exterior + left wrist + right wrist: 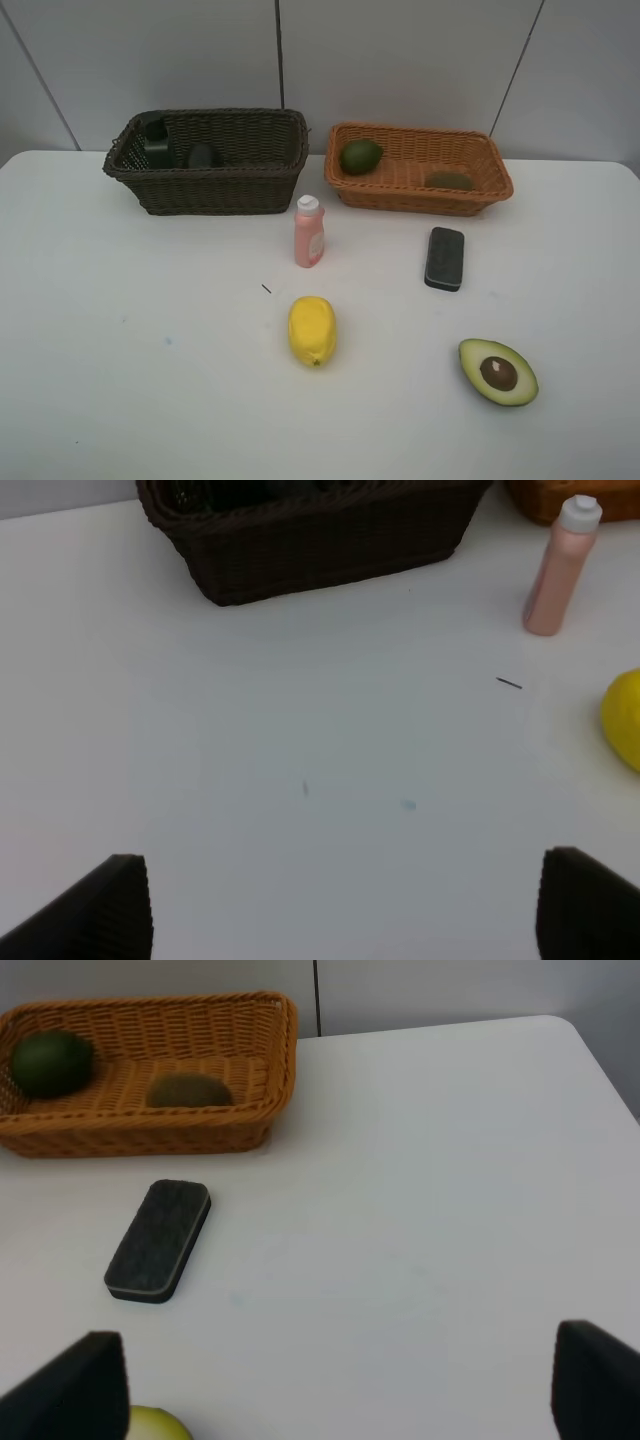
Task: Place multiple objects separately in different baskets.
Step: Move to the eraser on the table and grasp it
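My left tool and right tool both gape, empty. The avocado half lies lower right on the tabletop, long axis slanting down-right. The right arm is nearer, I reckon.

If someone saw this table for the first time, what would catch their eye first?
Probably the yellow lemon lying near the front middle of the white table, and the avocado half, pit up, at the front right. Next, two wicker baskets at the back: dark brown basket left, orange basket right with a green lime inside.
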Controlling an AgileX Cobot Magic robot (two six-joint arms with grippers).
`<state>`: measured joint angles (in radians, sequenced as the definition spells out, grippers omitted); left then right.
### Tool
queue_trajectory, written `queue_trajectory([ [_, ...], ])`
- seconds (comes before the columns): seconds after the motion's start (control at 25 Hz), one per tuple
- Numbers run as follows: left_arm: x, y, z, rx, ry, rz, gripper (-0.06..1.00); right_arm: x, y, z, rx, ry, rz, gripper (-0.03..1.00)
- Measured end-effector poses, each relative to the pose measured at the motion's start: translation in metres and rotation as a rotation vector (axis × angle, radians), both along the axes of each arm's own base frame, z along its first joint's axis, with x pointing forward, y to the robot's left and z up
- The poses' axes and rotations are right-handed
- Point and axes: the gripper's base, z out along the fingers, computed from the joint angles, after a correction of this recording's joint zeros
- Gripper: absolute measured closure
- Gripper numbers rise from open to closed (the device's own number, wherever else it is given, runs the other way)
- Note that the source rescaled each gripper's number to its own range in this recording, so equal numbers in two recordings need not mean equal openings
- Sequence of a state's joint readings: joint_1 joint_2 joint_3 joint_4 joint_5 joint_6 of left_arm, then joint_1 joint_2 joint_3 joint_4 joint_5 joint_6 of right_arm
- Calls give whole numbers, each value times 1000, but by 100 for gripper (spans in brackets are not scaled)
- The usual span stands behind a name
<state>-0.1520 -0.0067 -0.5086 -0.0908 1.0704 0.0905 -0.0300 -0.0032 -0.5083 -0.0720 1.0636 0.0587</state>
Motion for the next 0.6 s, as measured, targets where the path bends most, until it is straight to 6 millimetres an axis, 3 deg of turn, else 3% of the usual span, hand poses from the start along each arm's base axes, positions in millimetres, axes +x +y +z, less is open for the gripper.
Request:
queue_trajectory([
  [0.6,0,0,0,-3,0,-2,-5,0,-1,0,-6,0,-4,-3],
])
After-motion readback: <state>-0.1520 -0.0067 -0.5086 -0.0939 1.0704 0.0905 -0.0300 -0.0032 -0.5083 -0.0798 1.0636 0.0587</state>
